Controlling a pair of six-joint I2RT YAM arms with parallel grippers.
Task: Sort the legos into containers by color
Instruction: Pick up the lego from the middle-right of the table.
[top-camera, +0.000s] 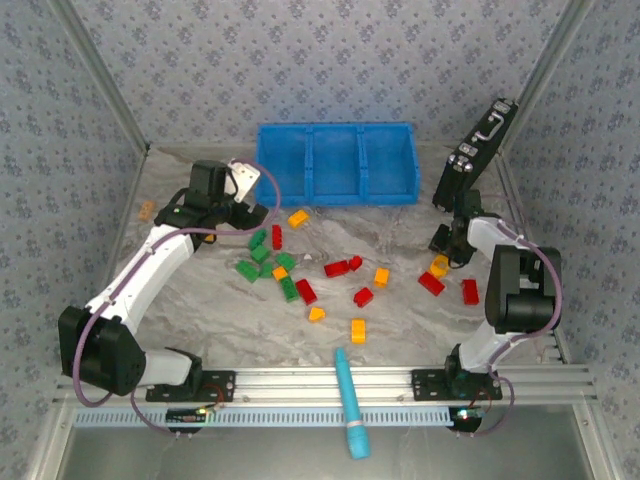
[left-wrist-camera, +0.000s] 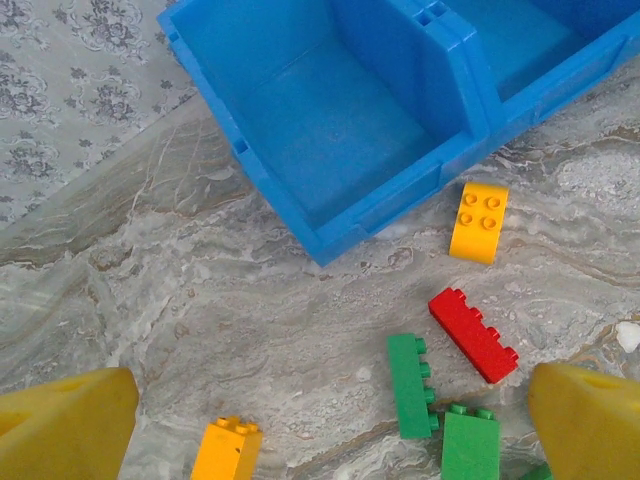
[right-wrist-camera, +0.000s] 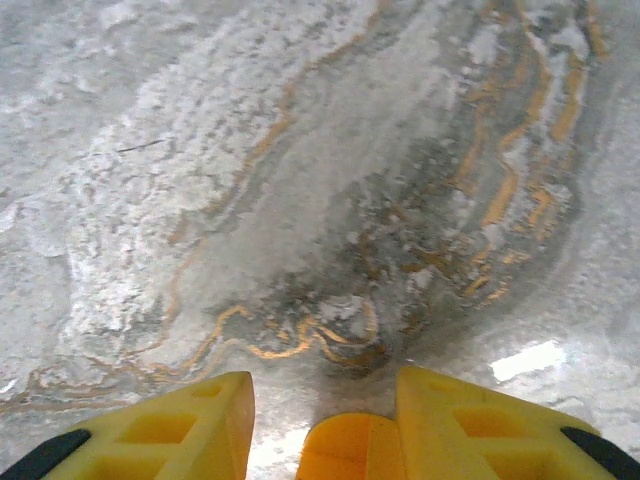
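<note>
A marbled table (top-camera: 410, 330) stands inside papered walls. The blue bin (top-camera: 335, 192) sits at its far middle, with legos (top-camera: 306, 291) scattered on the table before it. The left gripper (left-wrist-camera: 325, 420) gapes wide above them. The right gripper (right-wrist-camera: 325, 430) flanks an orange brick (right-wrist-camera: 345, 450), though whether it grips is unclear.

About seven red legos (top-camera: 306, 291), about five green legos (top-camera: 289, 289) and about eight yellow-orange legos (top-camera: 358, 330) are lying on the surface (top-camera: 230, 325). One blue bin (top-camera: 340, 196) is sitting there, showing three compartments. One teal pen (top-camera: 350, 408) is lying nearby.
</note>
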